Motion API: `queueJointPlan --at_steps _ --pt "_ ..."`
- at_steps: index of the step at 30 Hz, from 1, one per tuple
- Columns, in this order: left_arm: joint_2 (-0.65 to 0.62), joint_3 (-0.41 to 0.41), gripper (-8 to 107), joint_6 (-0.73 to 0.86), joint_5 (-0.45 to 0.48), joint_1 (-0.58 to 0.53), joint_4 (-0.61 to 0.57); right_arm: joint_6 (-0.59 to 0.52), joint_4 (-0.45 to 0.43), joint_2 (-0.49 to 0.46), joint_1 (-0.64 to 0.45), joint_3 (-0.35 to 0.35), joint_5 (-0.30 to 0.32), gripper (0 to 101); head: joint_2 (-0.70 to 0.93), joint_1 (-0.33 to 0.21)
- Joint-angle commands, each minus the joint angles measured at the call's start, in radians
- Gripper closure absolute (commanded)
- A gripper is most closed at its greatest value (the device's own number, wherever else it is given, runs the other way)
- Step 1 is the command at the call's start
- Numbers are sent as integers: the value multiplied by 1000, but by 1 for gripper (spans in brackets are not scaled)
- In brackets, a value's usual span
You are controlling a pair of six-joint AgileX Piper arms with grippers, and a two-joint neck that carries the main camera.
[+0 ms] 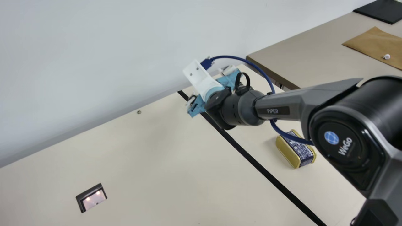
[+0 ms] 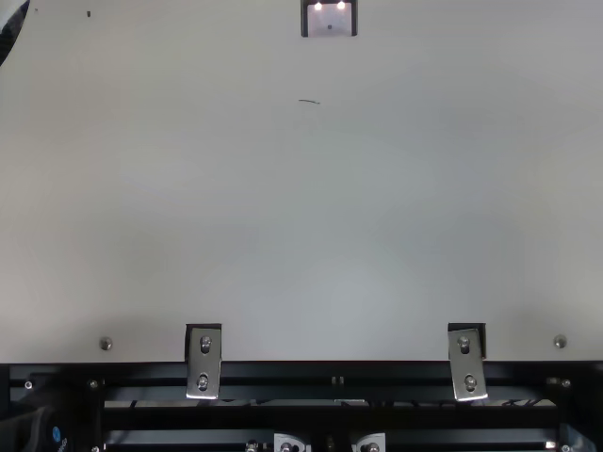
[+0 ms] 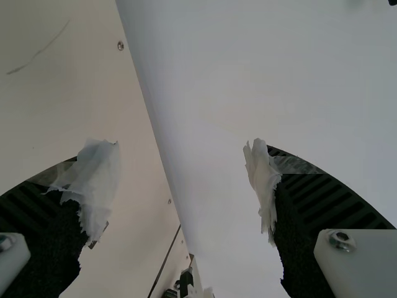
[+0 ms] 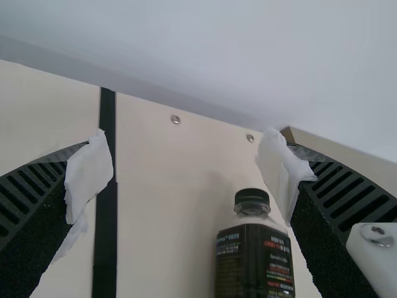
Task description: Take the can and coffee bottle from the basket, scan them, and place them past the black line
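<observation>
Past the black line (image 1: 251, 157), can (image 1: 288, 151) and coffee bottle (image 4: 253, 257).

Pale wall (image 1: 110, 47), beige side table (image 1: 298, 53) bearing 1 flat black object (image 1: 380, 11), brown paper (image 1: 369, 44) under 1 small white item (image 1: 386, 56)

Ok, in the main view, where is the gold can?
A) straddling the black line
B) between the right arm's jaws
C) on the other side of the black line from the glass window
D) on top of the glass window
C: the gold can lies to the right of the black line, the glass window to its left.
</observation>
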Motion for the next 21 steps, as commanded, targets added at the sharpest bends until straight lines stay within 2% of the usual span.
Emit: queueJointPlan --at_steps 1,5,8,15,21 --pt "0 0 9 0 0 0 0 -49 12 -28 14 12 33 0 -16 -32" --pt "0 0 9 0 0 0 0 -63 29 -95 30 59 71 0 -16 -32" --pt "0 0 9 0 0 0 0 -24 87 -142 25 103 138 0 -16 -32" --pt "0 0 9 0 0 0 0 169 279 -222 -9 192 372 0 -16 -32" --pt "0 0 9 0 0 0 0 354 351 -286 -18 250 544 0 -16 -32"
